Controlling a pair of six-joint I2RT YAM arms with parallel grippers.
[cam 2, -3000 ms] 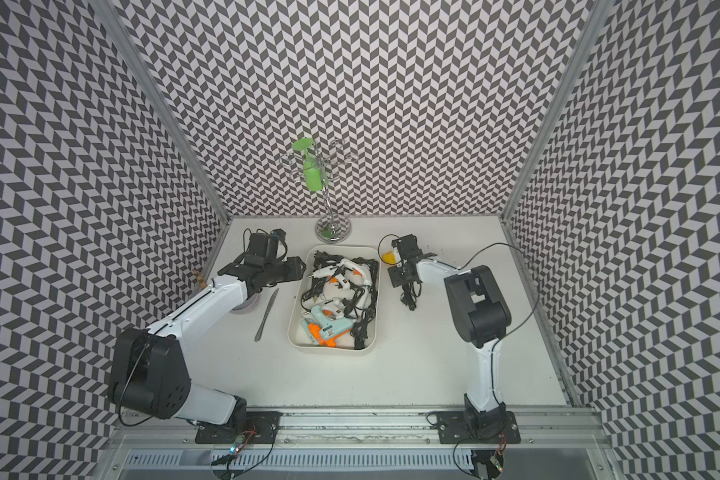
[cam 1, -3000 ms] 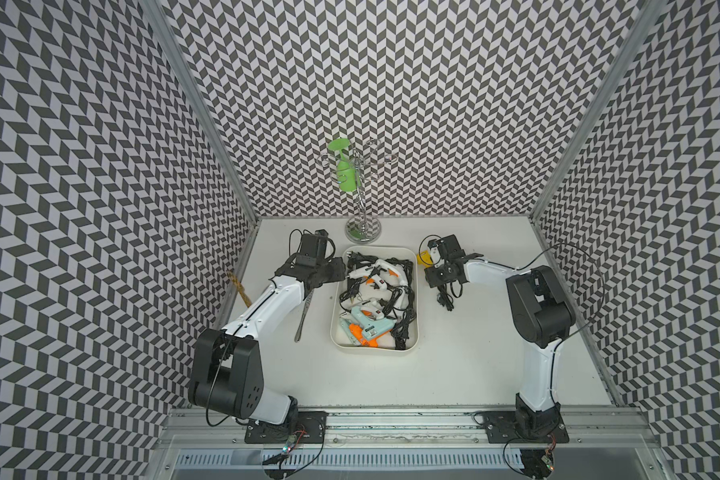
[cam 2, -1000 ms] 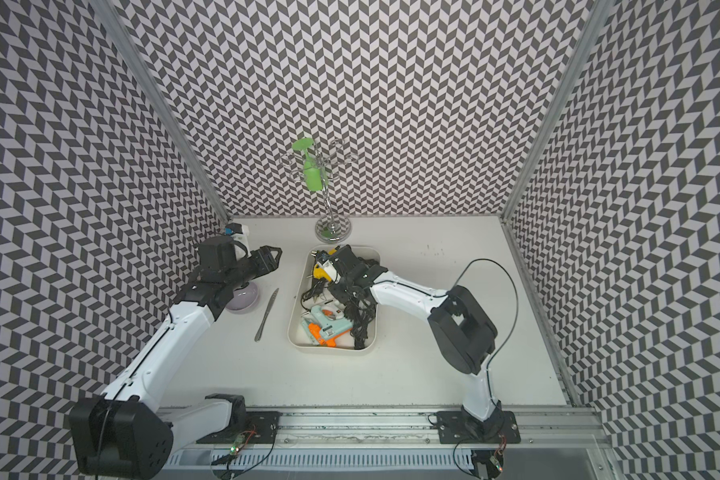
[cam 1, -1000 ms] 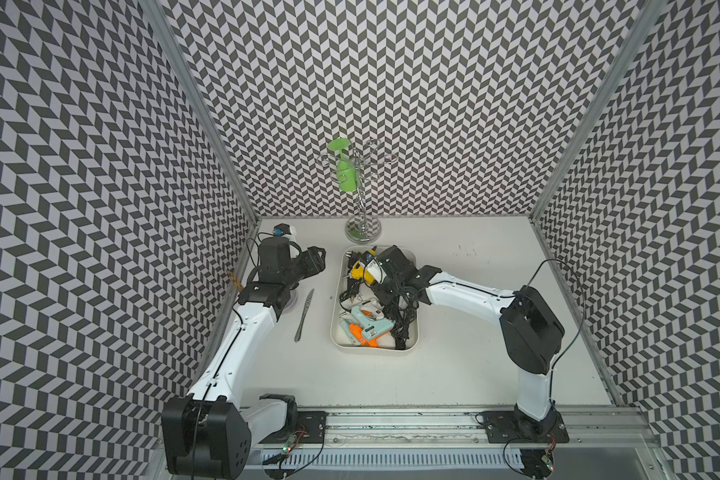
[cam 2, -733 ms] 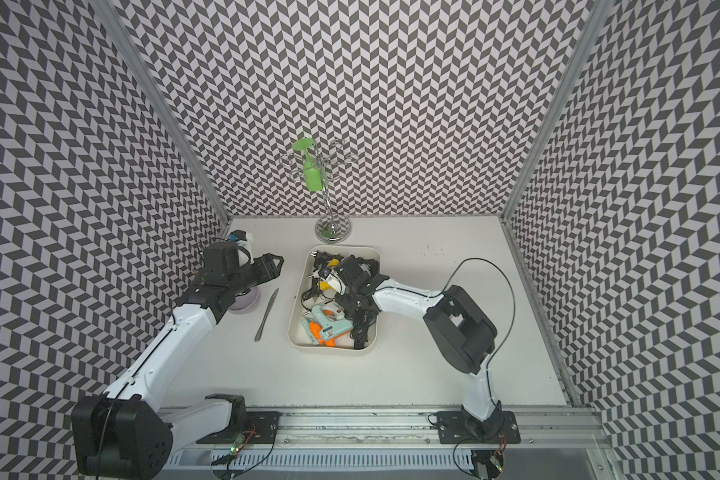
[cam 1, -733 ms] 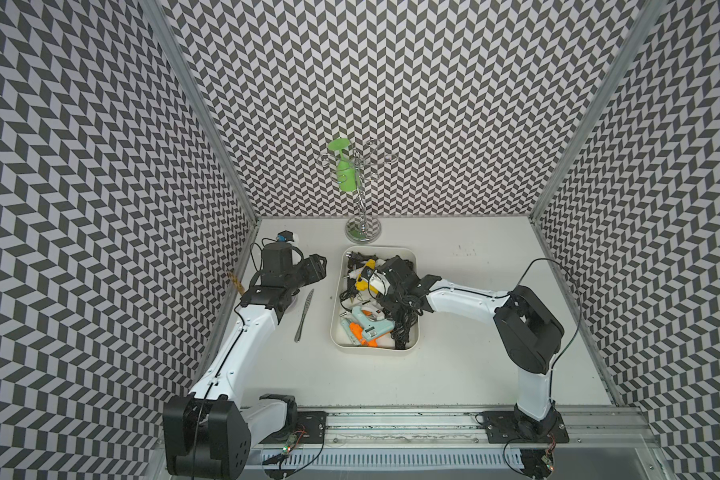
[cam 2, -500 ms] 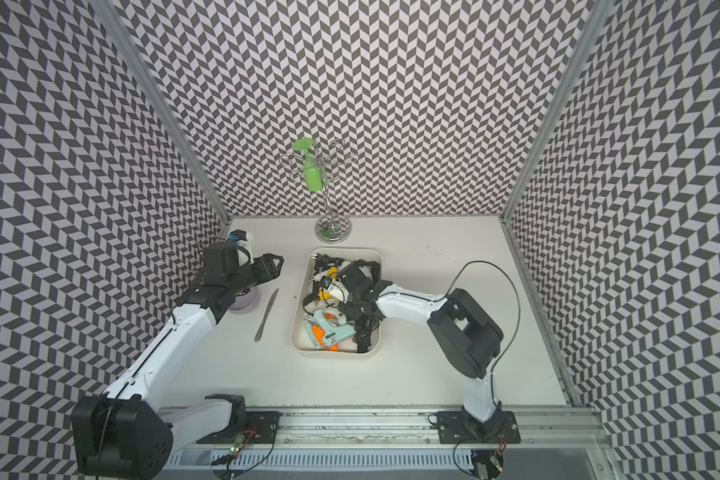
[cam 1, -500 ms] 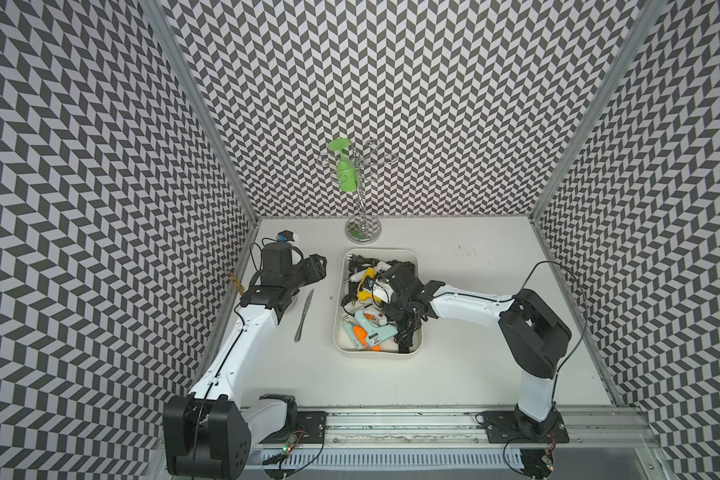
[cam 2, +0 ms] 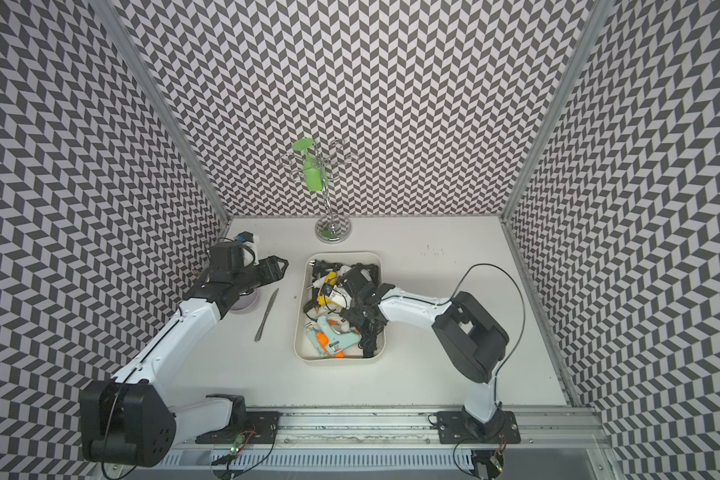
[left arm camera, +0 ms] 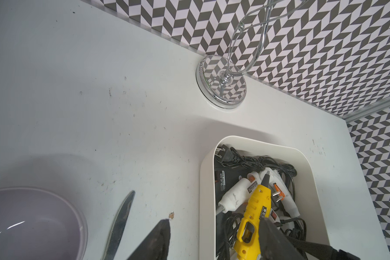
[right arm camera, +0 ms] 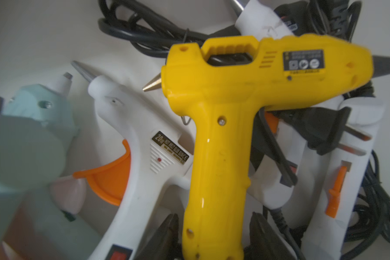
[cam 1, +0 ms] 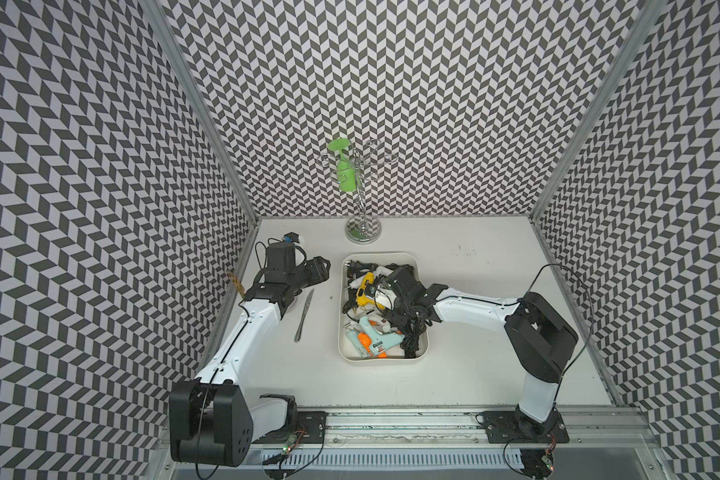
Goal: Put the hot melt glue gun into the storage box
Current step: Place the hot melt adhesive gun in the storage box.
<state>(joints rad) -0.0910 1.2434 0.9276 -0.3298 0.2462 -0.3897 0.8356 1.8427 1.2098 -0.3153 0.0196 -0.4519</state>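
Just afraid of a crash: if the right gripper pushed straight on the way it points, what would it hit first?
Almost surely the yellow glue gun: its handle lies between the jaws of the right gripper, atop white glue guns in the storage box.

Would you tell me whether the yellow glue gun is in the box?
In: the yellow glue gun lies on white guns within the box.

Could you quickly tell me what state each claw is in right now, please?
Left claw: open and empty, beside the box.
Right claw: around the yellow glue gun's handle; whether it grips cannot be told.
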